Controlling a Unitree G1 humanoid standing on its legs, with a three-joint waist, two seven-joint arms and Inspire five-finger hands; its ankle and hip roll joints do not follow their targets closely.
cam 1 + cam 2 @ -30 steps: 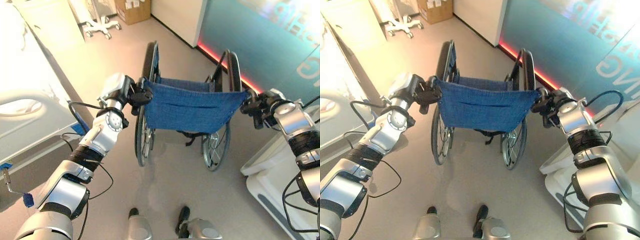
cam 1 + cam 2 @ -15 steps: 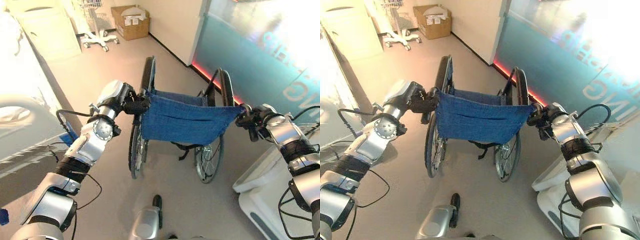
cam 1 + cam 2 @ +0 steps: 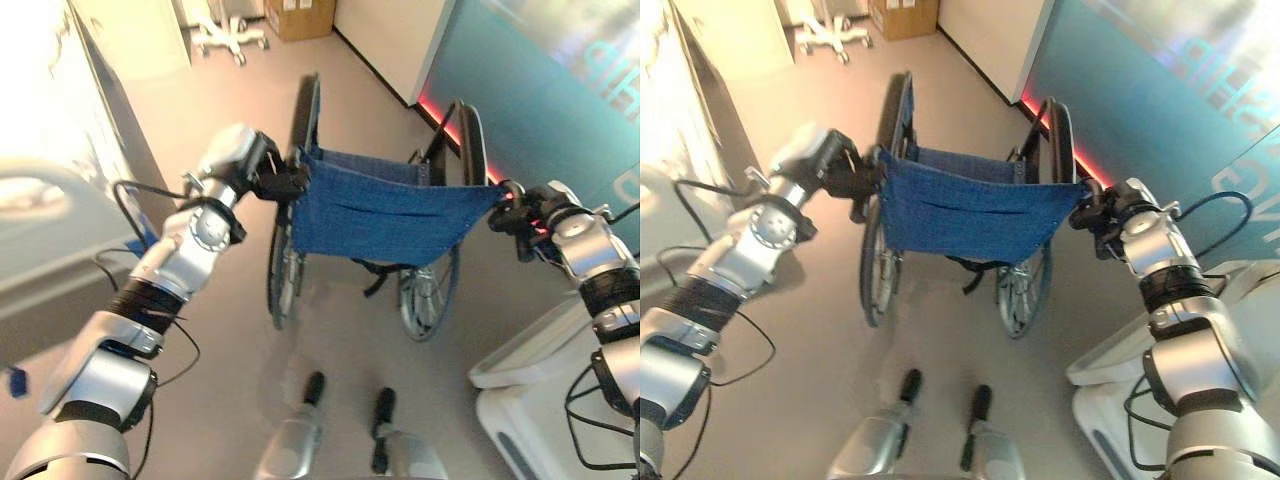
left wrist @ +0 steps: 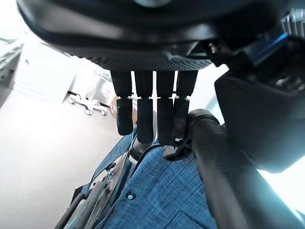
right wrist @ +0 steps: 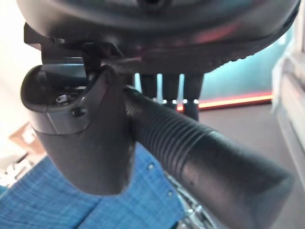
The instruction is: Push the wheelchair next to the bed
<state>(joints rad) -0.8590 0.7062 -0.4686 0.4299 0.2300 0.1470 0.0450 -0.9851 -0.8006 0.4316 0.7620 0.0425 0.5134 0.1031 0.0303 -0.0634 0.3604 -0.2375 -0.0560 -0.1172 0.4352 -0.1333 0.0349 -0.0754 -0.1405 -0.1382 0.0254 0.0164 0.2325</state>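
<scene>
Two dark hands hold the wheelchair (image 3: 385, 215) from behind, one at each push handle, with its blue fabric backrest (image 3: 975, 210) stretched between them. The left hand (image 3: 272, 180) has its fingers (image 4: 145, 119) curled over the black grip (image 4: 224, 167) at the backrest's left corner; the right hand (image 3: 1102, 212) is clamped on the ribbed grip (image 5: 200, 157) at the backrest's right corner, thumb (image 5: 90, 129) pressed against it. The wheelchair stands on the grey floor (image 3: 200, 90), well apart from the bed (image 3: 50, 240) on its left side. Right of the wheelchair runs a teal wall panel (image 3: 1160, 90) with a red strip at its foot. Beyond the wheelchair stand a wheeled white stand base (image 3: 232, 38) and a cardboard box (image 3: 902, 14).
</scene>
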